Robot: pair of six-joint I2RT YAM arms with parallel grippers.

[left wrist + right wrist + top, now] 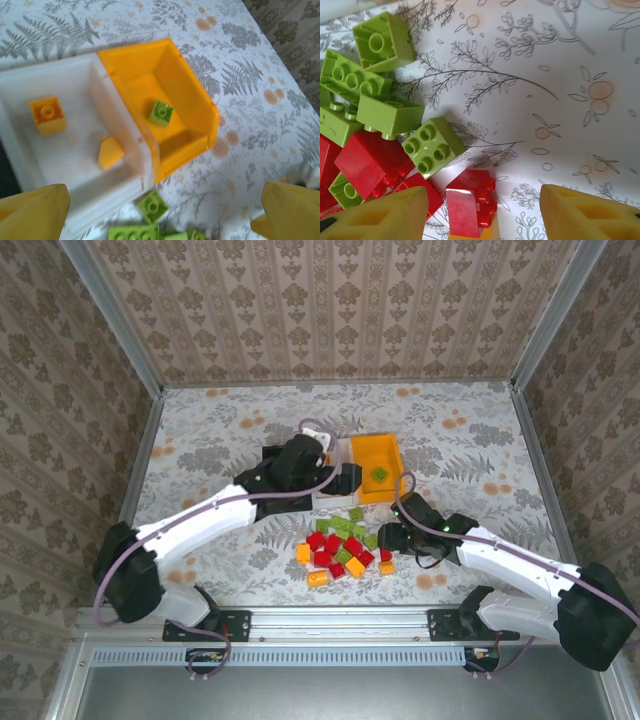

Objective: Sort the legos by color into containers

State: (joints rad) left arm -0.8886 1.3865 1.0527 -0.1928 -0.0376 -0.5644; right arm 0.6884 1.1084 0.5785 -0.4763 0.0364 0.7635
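left wrist: left gripper (165, 200) jaws wide apart, empty, by white bin (12, 140) holding two orange legos (47, 115); green lego (161, 113) in orange bin (200, 95) | right wrist: right gripper (482, 200) jaws apart, straddling red lego (467, 210), not touching it | top: lego pile (343, 545) near the bins

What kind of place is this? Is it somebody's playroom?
Probably a robot practice booth, not a playroom: two white-and-black robot arms are mounted on a metal rail, wallpapered panels box in the fern-patterned table, and small plastic toy blocks await sorting.
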